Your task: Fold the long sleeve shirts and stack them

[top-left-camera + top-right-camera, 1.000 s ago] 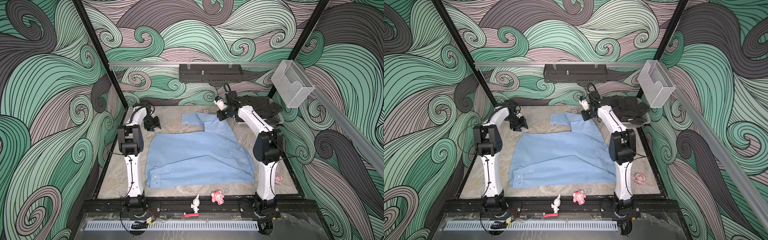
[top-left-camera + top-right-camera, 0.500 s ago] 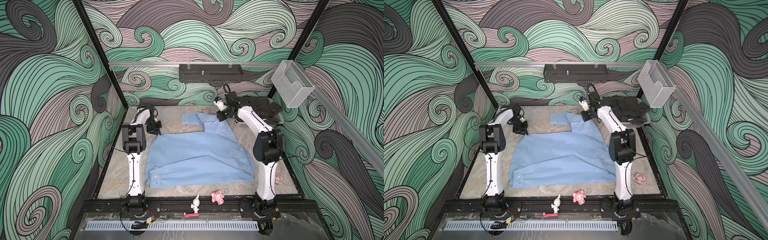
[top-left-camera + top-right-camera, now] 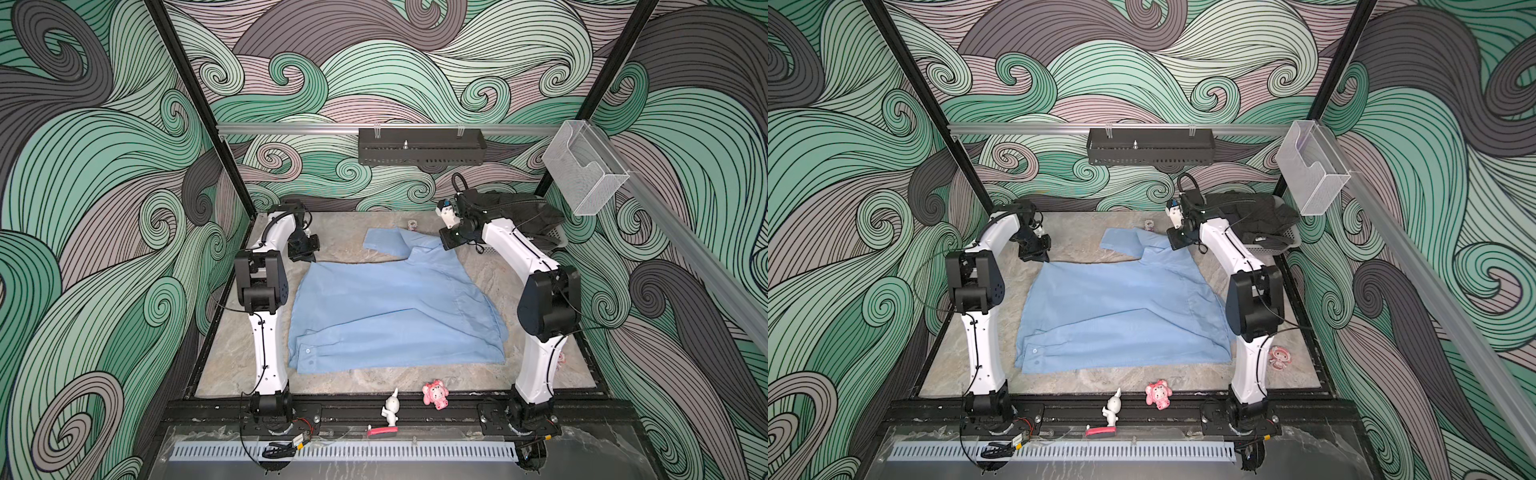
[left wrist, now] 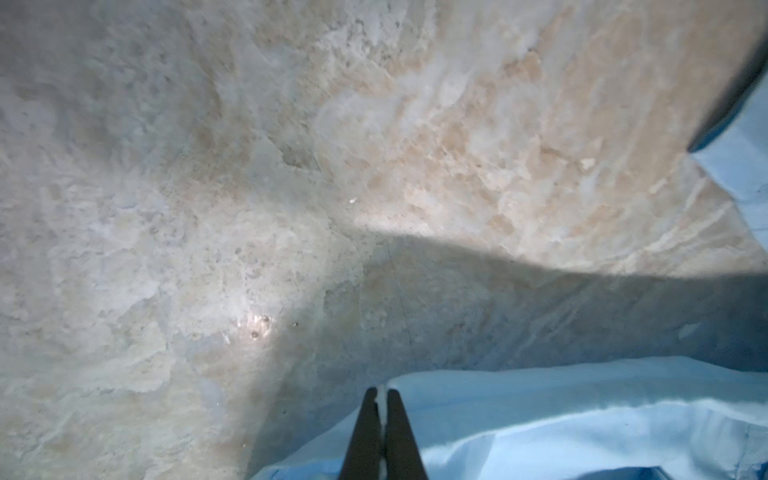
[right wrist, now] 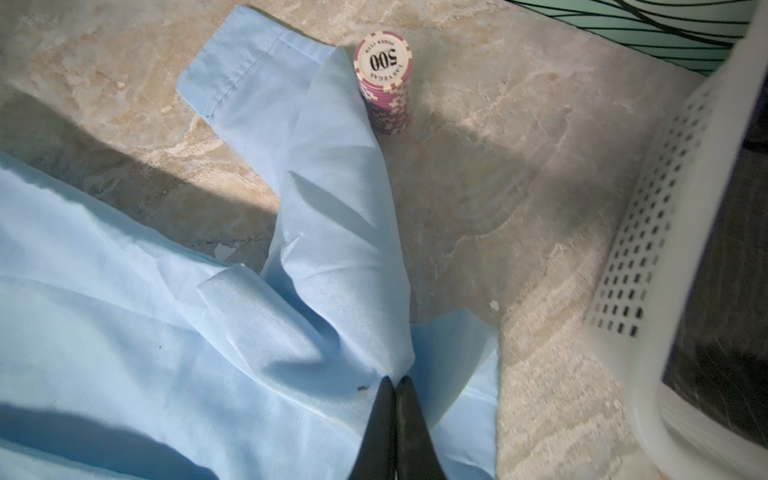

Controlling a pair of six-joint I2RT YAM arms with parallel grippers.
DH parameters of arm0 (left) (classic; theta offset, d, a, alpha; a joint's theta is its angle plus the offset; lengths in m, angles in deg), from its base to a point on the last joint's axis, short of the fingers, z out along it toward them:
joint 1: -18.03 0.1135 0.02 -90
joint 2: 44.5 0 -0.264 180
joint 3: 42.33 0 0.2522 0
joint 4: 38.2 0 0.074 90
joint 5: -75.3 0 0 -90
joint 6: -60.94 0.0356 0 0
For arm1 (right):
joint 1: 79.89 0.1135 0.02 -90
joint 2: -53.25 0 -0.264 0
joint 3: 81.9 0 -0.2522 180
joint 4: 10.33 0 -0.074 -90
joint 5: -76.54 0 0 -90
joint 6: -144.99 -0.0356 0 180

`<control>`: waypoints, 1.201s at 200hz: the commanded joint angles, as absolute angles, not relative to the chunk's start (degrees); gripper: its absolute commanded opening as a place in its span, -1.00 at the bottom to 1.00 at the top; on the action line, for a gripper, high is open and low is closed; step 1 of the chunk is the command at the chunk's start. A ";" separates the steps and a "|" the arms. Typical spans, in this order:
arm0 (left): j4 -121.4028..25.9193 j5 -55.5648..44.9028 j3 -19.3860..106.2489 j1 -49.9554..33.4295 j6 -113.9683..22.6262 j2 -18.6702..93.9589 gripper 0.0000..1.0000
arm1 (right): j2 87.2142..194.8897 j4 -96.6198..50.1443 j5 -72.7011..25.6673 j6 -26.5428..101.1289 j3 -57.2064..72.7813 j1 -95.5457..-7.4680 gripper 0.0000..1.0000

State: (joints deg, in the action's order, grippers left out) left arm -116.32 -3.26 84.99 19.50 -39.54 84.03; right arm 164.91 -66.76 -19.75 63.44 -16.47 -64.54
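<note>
So at that moment the shirt (image 3: 395, 316) was lying spread out mostly flat in the middle of the table (image 3: 232, 357), between the two arms, and both top views showed it the same way. One sleeve (image 3: 386, 243) ran off toward the far wall, and its cuff (image 5: 232, 70) ended up just beside a little stack of poker chips (image 5: 384, 83).

The left claw (image 4: 382, 392) was down at the far left corner of the shirt. On the wrist cam its fingers were pressed together right on the cloth's edge, with a sliver of pale fabric caught between the tips, so I read that as pinching the shirt. That picture was pretty blurry though.

The right claw (image 5: 397, 380) was at the far right, near where the sleeve meets the body. It was clamped tight too, and the fabric rose in a ridge straight into its tips, so it definitely had a grip on the shirt.

A white perforated basket (image 5: 648, 249) with dark clothes (image 3: 519, 208) in it sat in the far right corner. A pink pig toy (image 3: 435, 392) and a white rabbit figure (image 3: 390, 409) stood on the near edge, well clear of the shirt.
</note>
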 commanded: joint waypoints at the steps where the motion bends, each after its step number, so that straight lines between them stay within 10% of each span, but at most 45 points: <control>1: -111.07 -0.65 79.79 19.02 -39.04 77.88 -1.00 | 159.32 -67.46 -16.04 59.10 -15.33 -63.55 -1.00; 90: -109.33 -0.95 73.03 18.55 -38.72 72.00 -1.00 | 160.24 -82.37 -7.56 53.03 -24.62 -56.18 -1.00; 240: -103.51 -4.76 47.98 17.76 -40.50 52.69 -1.00 | 136.66 -80.73 -5.10 42.13 8.86 -53.16 -1.00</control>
State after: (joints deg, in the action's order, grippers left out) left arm -104.39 -2.56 49.97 18.21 -40.03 55.62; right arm 142.18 -81.06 -4.71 45.67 5.23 -53.72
